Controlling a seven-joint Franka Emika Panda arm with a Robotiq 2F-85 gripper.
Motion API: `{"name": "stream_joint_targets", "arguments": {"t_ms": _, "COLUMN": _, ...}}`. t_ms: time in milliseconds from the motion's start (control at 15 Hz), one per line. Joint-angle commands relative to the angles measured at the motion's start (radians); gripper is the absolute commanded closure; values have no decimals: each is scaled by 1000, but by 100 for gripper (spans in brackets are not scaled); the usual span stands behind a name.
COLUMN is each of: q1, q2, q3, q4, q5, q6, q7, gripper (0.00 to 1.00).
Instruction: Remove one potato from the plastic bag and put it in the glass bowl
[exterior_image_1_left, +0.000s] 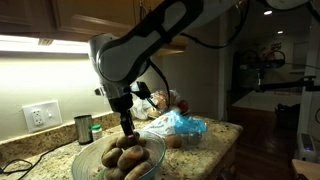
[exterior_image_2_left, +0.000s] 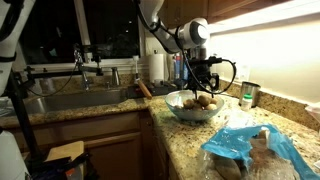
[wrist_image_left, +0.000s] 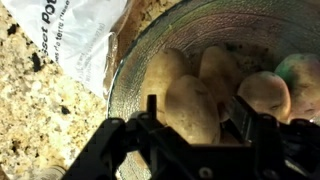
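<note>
Jaws were released, straddling 1 potato (wrist_image_left: 195, 110) in glass bowl (wrist_image_left: 128, 58); plastic bag (exterior_image_1_left: 186, 125) lay beside it on counter (wrist_image_left: 40, 115).

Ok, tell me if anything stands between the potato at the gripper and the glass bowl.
Nothing visible does. The gripper hangs over the glass bowl, jaws either side of a potato that lies inside the rim among other potatoes. The plastic bag lies outside the bowl.

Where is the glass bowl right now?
In both exterior views the glass bowl sits on the granite counter, directly under the gripper, with the plastic bag beside it.
</note>
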Motion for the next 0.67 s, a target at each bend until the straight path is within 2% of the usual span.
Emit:
{"name": "stream_joint_targets", "arguments": {"t_ms": 0, "q1": 6, "q2": 0, "q3": -7, "q4": 3, "q5": 4, "q6": -3, "q7": -3, "gripper": 19}}
{"name": "stream_joint_targets", "arguments": {"t_ms": 67, "q1": 5, "q2": 0, "q3": -8, "q4": 4, "q5": 4, "q6": -3, "q7": -3, "gripper": 13}}
{"name": "stream_joint_targets", "arguments": {"t_ms": 600, "q1": 5, "q2": 0, "q3": -7, "q4": 4, "q5": 4, "q6": -4, "q7": -4, "gripper": 12}}
